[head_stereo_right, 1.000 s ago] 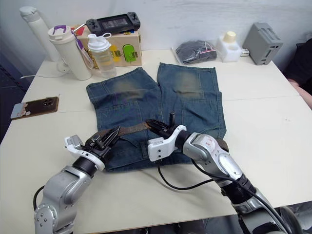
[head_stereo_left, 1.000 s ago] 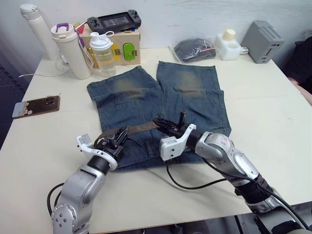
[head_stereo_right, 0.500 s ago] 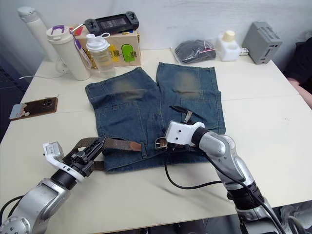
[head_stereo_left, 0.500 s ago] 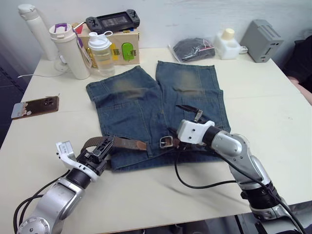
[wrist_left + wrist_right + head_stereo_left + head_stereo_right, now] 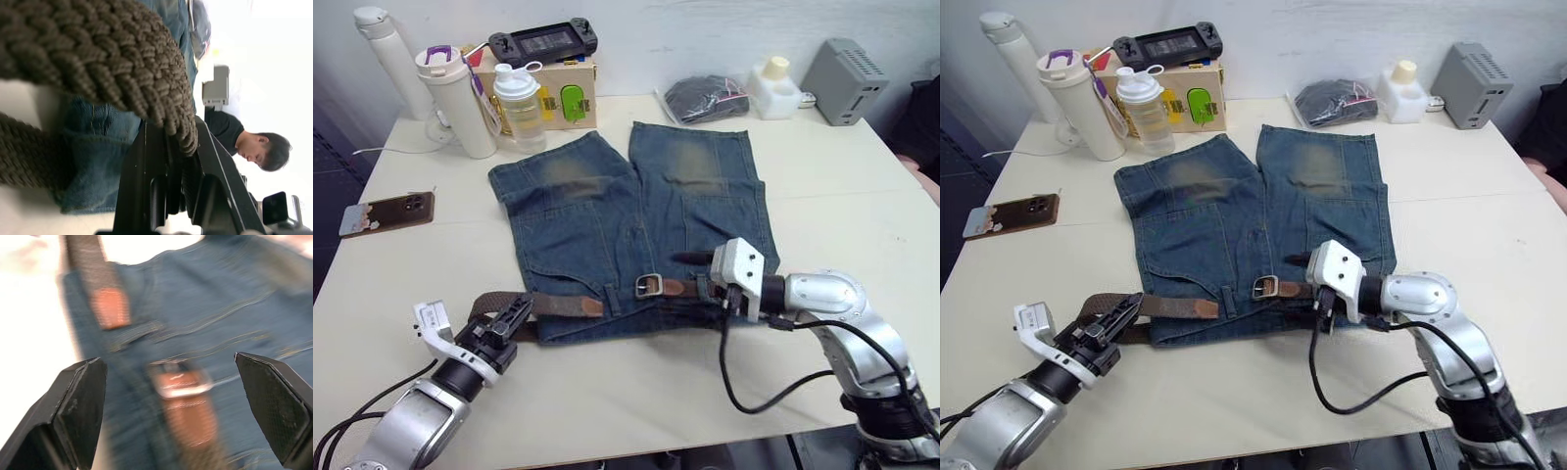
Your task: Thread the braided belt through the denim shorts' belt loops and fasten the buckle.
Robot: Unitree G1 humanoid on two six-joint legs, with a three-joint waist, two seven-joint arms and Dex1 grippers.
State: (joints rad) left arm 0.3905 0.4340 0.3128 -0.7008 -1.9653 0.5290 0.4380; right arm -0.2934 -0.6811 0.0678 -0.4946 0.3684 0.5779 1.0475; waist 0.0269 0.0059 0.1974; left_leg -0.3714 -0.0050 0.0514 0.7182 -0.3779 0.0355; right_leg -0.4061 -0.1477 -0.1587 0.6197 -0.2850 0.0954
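The denim shorts (image 5: 636,211) lie flat on the table, waistband toward me. Along the waistband runs the braided belt (image 5: 548,304), its tan tip (image 5: 590,306) beside a belt loop (image 5: 1226,299) and the silver buckle (image 5: 649,286) just right of it. My left gripper (image 5: 514,315) is shut on the belt's looped left end past the shorts' edge; the left wrist view shows the braid (image 5: 98,54) pinched between its fingers (image 5: 146,171). My right gripper (image 5: 703,286) stands open just right of the buckle (image 5: 181,384), fingers (image 5: 80,406) wide apart, holding nothing.
A phone (image 5: 386,212) lies at the left edge. Bottles (image 5: 460,103), a box with a game controller (image 5: 543,41), a black pouch (image 5: 703,98), a white bottle (image 5: 771,88) and a grey box (image 5: 842,69) line the far side. A person (image 5: 259,147) stands beyond.
My right gripper has opened, let go of the belt and drawn back to the right of the buckle. My left gripper pulled the belt's end leftward and nearer.
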